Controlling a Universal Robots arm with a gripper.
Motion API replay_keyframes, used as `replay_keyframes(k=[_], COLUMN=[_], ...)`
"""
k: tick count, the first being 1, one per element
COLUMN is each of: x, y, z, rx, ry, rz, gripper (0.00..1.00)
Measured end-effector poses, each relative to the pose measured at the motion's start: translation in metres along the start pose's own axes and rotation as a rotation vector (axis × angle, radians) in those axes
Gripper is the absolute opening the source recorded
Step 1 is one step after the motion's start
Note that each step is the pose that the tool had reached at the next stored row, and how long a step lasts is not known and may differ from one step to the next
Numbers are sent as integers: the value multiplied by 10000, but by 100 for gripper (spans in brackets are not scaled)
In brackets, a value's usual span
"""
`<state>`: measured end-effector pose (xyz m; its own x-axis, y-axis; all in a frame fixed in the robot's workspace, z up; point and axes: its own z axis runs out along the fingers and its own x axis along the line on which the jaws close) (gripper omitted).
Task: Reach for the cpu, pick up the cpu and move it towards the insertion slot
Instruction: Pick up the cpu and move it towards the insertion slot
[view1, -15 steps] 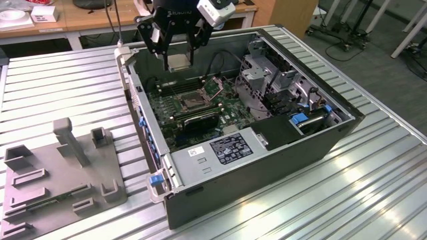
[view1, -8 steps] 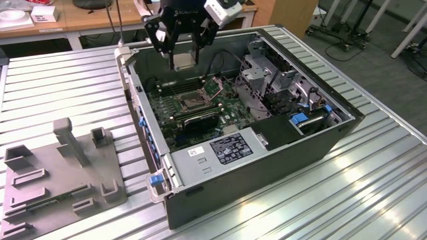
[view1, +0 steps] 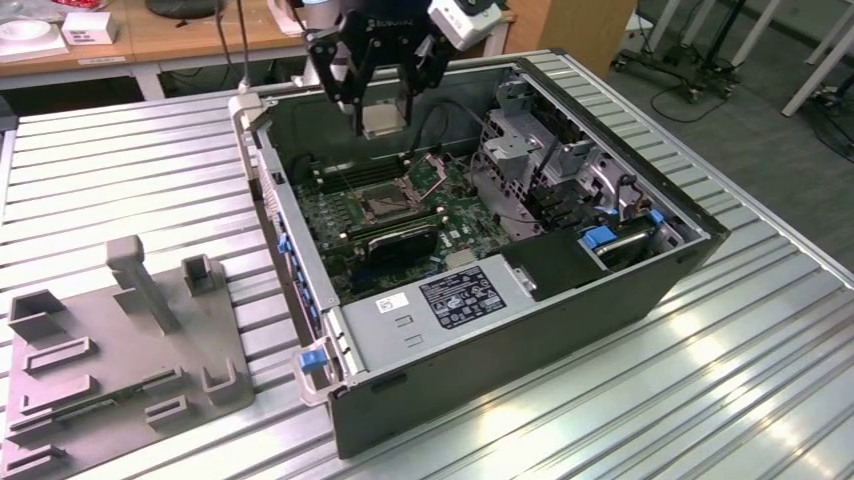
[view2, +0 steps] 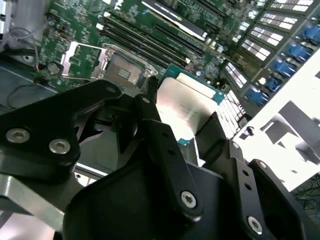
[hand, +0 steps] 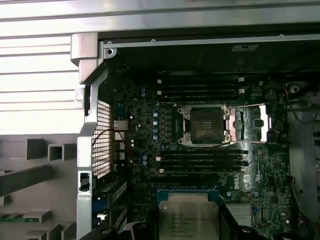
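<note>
The tool (view1: 382, 105) is closed on the cpu (view1: 382, 118), held in the air over the far part of the open case (view1: 641, 290), so pickup looks done. The slot (view1: 380, 205) sits empty below, nearer the camera, lid open; transfer is partway. The case rests on a ribbed metal desk (view1: 747, 380) beside a grey tray (view1: 120, 350), with wooden benches (view1: 187, 30) behind.

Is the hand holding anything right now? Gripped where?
Yes: the hand holds the cpu, fingers clamped on its opposite side edges, above the open computer case.
</note>
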<state>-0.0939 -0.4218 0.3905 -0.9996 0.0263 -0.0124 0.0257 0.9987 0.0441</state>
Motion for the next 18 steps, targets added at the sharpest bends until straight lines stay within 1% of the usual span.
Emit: replay_keyframes(k=[9,18], x=[-203,-344], y=[5,9], z=[3,5], rx=[0,-1], ry=[0,0], rz=[-1,-5], gripper=[55,55])
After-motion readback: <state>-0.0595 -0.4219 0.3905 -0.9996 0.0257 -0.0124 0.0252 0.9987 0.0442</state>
